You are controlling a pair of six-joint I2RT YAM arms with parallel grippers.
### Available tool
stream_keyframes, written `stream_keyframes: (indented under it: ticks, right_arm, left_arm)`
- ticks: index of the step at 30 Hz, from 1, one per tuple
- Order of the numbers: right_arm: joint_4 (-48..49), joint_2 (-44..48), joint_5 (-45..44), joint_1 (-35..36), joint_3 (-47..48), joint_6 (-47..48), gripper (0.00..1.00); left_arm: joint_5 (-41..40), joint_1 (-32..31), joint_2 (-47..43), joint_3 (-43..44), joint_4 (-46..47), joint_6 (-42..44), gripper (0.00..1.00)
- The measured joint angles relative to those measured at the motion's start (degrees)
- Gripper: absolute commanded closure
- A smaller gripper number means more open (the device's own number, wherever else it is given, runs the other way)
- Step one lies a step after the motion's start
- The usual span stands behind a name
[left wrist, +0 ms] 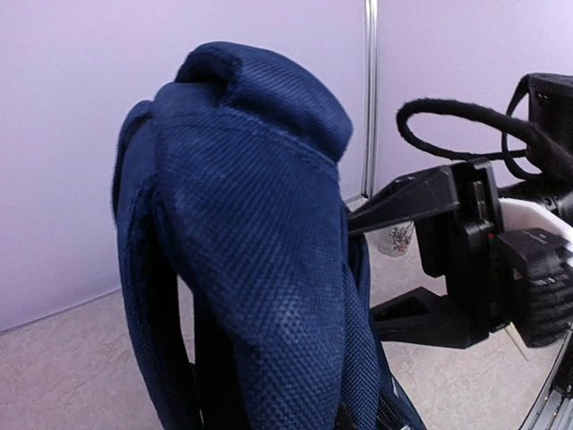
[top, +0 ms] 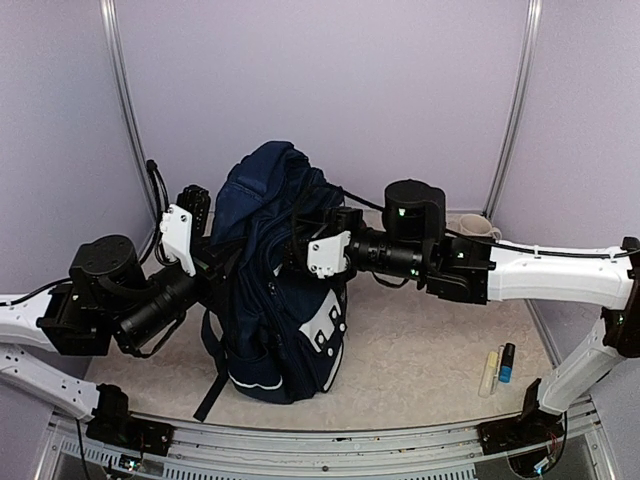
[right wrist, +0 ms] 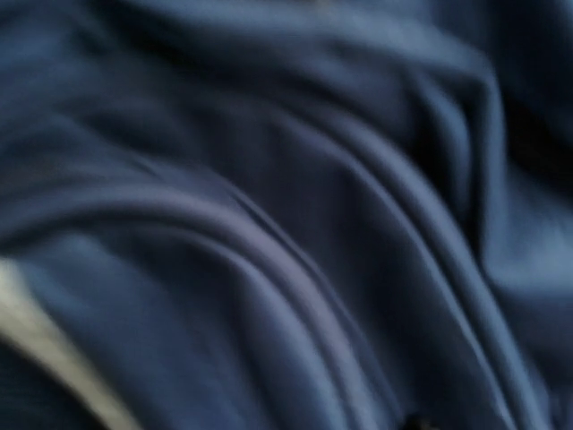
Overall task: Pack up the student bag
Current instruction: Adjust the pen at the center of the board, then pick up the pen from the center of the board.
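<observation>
**Bag upright mid-tabletop, both arms pressed in at its sides**

Tabletop pale, speckled. Student bag stands in the middle, top flopped over, white patches facing the near edge. Left gripper is against the bag's left side. Its fingers are closed but hidden, so what they pinch can't be told; the left wrist view shows the bag's navy top and the right gripper beyond it. Right gripper has its fingers spread, tips lost behind the bag. Right wrist view is blurred navy folds only. Mug is half hidden behind the right arm. Pale stick and blue-black tube lie near right, too small to identify.
</observation>
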State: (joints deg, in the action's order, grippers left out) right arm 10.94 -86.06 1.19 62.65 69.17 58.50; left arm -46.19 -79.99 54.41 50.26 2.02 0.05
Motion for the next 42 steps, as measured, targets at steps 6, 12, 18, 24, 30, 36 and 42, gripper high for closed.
stream_keyframes:
  ticks: [6, 12, 18, 24, 30, 36, 42]
  right_arm:
    - [-1.2, 0.0, 2.1, -6.3, 0.7, -3.0, 0.41]
    - [-2.0, 9.6, 4.0, -6.3, -8.0, -2.9, 0.41]
    - [-2.1, 17.1, -2.1, 2.0, -14.4, 3.5, 0.41]
    - [0.7, 19.3, -14.7, 12.9, -18.7, 9.2, 0.4]
    - [0.1, 17.7, -19.8, 21.2, -18.7, 12.0, 0.38]
    - [-4.0, 14.0, -24.6, 22.9, -18.7, 14.3, 0.36]
    - [0.9, 10.4, -34.9, 23.5, -19.6, 23.6, 0.39]
  left_arm:
    - [13.0, 8.8, 6.0, 4.7, -0.2, -5.7, 1.0]
    - [20.4, 11.7, 7.8, 4.8, 1.1, -7.3, 1.0]
    - [23.3, 11.3, 8.8, 4.5, 3.9, -9.8, 1.0]
    - [21.6, 8.7, 8.9, 1.3, 9.9, -12.9, 1.0]
    - [20.4, 8.1, 9.5, 1.2, 11.5, -14.1, 1.0]
    - [19.3, 7.9, 9.5, 1.1, 11.6, -14.1, 1.0]
    - [18.9, 7.9, 9.5, 1.1, 11.6, -13.9, 1.0]
